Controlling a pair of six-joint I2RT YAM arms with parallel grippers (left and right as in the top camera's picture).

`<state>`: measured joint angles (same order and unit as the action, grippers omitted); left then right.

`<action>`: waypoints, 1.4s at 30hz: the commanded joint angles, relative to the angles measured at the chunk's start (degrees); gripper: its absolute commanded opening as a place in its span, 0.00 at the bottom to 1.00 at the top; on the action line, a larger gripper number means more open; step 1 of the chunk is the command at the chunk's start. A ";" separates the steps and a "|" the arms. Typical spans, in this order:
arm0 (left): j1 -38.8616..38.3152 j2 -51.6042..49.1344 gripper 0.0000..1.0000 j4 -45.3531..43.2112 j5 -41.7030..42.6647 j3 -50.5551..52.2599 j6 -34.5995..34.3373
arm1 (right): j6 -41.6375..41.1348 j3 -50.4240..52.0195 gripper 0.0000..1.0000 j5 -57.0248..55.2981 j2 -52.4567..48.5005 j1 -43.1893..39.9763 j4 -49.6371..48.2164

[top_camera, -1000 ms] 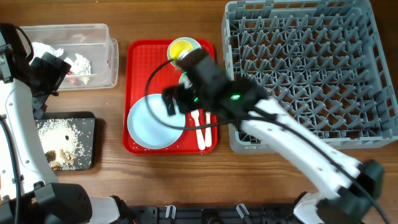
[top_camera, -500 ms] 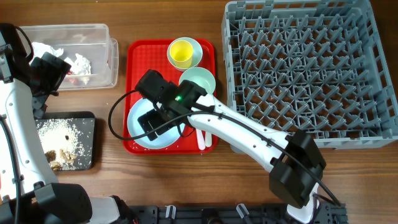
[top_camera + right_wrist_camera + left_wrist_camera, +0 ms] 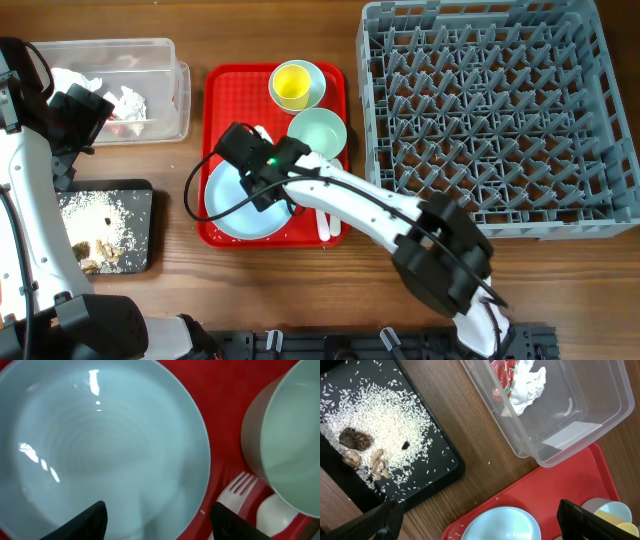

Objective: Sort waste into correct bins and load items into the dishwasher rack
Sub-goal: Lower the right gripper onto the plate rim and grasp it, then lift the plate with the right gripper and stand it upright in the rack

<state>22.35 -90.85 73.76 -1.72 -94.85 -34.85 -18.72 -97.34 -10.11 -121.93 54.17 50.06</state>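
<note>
The pale blue plate point(image 3: 232, 203) lies on the front left of the red tray point(image 3: 222, 90). My right gripper point(image 3: 262, 185) is open and empty, low over the plate's right part; in the right wrist view its fingers point(image 3: 160, 522) straddle the plate's point(image 3: 100, 445) rim. The mint-green bowl point(image 3: 320, 132) point(image 3: 292, 445), white fork point(image 3: 235, 487) and spoon point(image 3: 272, 510) lie just right of it. The yellow cup point(image 3: 292, 84) sits in the light blue bowl point(image 3: 318, 82). My left gripper point(image 3: 82, 115) point(image 3: 480, 527) is open and empty, between the bins.
The clear tub point(image 3: 175, 95) point(image 3: 580, 425) holds white napkins point(image 3: 527, 382) and a red wrapper point(image 3: 501, 375). The black tray point(image 3: 140, 195) point(image 3: 445, 467) holds rice grains and brown scraps point(image 3: 357, 440). The grey dishwasher rack point(image 3: 495, 115) stands at the right.
My right arm has come down over the plate, and its gripper now sits low at the plate's right side. The left arm has not moved.
</note>
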 commanded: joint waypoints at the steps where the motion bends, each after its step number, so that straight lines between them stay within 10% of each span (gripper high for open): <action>1: 0.33 -0.13 1.00 0.00 -0.76 -0.20 -0.15 | 1.22 0.72 0.65 -3.69 -2.38 -0.70 -0.57; 33: 0.33 -0.13 1.00 0.00 -0.76 -0.20 -0.13 | 2.03 2.32 0.46 7.17 -6.62 -6.62 -2.51; 42: 0.33 -0.13 1.00 0.00 -0.76 -0.20 -0.15 | 0.55 1.57 0.14 7.56 -6.32 -6.73 -1.36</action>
<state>22.35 -90.85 73.76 -1.69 -94.85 -34.85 -17.23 -96.07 -1.98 -127.68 47.46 47.48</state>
